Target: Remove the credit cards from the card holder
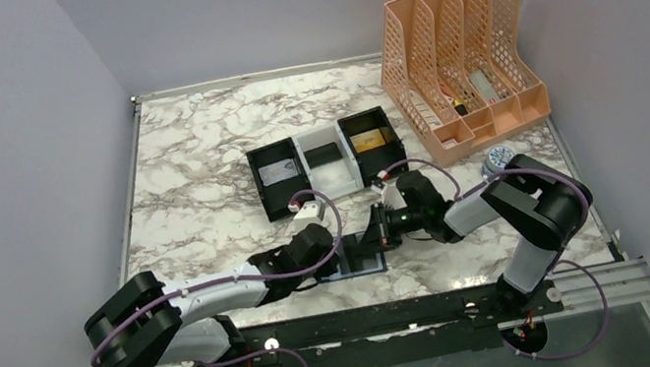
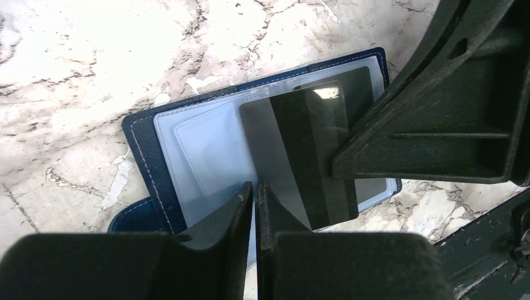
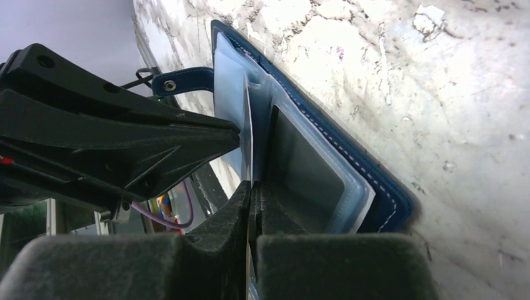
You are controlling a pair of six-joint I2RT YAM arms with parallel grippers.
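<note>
Down near the front of the table (image 1: pixel 197 155), both arms are working over the open card holder (image 2: pixel 142 150), which is lying flat, pockets up. I'm reading this as the pull-out step: a dark card (image 2: pixel 306 156) is sticking partway out of its sleeve. My right gripper (image 3: pixel 250 195) is pinching its edge, I think, though that view's cramped. My left gripper (image 2: pixel 255 195) is sitting with jaws pressed together, tips right by the card. Next I'm wanting a straight slide out along the pocket, with the left pinning the holder down.
</note>
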